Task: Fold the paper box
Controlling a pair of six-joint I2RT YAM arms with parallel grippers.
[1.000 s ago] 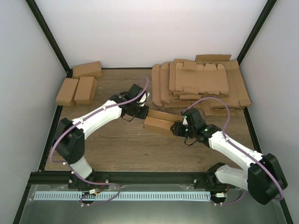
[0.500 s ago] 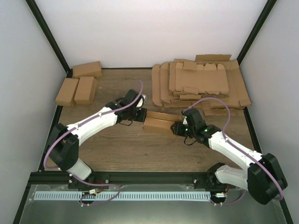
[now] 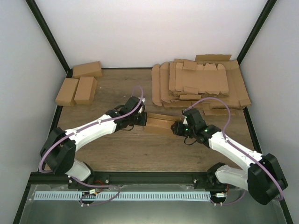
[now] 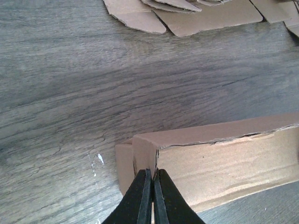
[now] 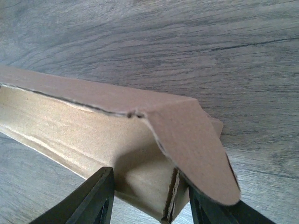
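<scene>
The paper box (image 3: 160, 122) lies mid-table as a long, part-folded brown carton between both arms. My left gripper (image 3: 143, 121) is at its left end. In the left wrist view that gripper (image 4: 153, 179) is shut, pinching a thin upright edge at the corner of the paper box (image 4: 219, 154), and a small flap sticks out to the left. My right gripper (image 3: 179, 128) is at the right end. In the right wrist view it (image 5: 149, 205) stands open with its fingers on either side of the end of the paper box (image 5: 84, 121). A rounded end flap (image 5: 196, 149) droops over the right finger.
Three folded cartons (image 3: 78, 85) sit at the back left. A big stack of flat cardboard blanks (image 3: 201, 84) fills the back right, and its near edge (image 4: 187, 11) shows in the left wrist view. Enclosure walls stand on three sides.
My left gripper has barely moved and is still at the box's left end. The box now lies lower and flatter. The right arm has barely moved.
</scene>
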